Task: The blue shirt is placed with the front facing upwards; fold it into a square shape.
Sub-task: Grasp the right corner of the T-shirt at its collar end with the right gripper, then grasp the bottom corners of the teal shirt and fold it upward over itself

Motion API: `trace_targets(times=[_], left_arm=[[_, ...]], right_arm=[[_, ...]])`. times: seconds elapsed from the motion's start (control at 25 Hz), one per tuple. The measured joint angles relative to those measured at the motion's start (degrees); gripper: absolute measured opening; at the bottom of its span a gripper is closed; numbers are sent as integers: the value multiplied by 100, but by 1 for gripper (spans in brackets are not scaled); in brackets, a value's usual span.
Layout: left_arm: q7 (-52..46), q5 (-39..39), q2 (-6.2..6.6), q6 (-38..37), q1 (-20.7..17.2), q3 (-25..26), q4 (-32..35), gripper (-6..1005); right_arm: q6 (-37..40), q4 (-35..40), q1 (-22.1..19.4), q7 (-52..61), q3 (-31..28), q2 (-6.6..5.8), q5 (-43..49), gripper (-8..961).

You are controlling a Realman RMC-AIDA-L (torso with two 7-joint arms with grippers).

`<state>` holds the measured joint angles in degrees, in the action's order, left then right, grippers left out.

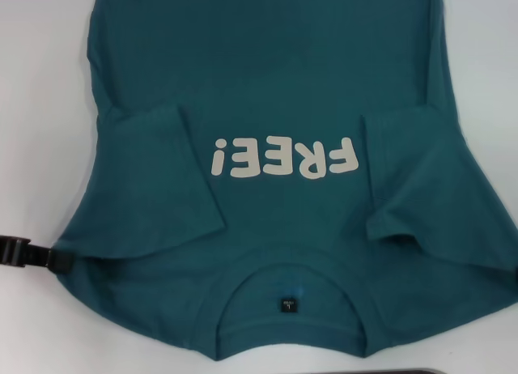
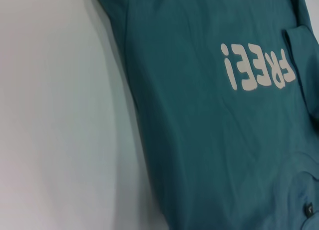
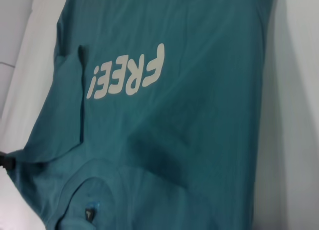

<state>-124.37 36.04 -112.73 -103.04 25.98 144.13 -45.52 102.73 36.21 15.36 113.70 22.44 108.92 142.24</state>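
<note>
The blue shirt point(image 1: 275, 91) lies flat on the white bench point(image 1: 40, 107), filling the middle of the head view from the top edge down to the collar point(image 1: 287, 297) at the lower centre. Both short sleeves are folded inward over the chest, one at centre left point(image 1: 174, 172), one at centre right point(image 1: 409, 176). The shirt's side edges run close to the frame's left and right borders lower down; bare bench shows in the upper left and upper right corners and along the lower left. In the left wrist view a wide strip of open bench point(image 2: 55, 115) lies beside the shirt's long edge.

The left claw point(image 1: 36, 255) sits at the left edge of the head view, low down, touching the shirt's shoulder edge; I cannot tell whether it is wide or narrow. Only a dark sliver at the right edge hints at the right claw.

Pale lettering point(image 1: 283, 157) reads "FREE!", upside down in the head view. A small black label point(image 1: 289, 304) sits inside the collar, too small to read.
</note>
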Motion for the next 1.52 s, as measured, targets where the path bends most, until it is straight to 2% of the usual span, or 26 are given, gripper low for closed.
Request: trace_targets(times=[0.48,1.28,1.52], left_arm=[[45,-131,78,-315,-103,-44,8,1],[74,-220,14,-426,-215,-41,8,0],[153,-162,13,-404,-30,75,8,0]], right_arm=[[106,0,-305,-255,-166,-34,-16,28],[154,0,-466,-383,-386,-73,-3,28],[181,6,-446,-408,-693,-82,-35,28]])
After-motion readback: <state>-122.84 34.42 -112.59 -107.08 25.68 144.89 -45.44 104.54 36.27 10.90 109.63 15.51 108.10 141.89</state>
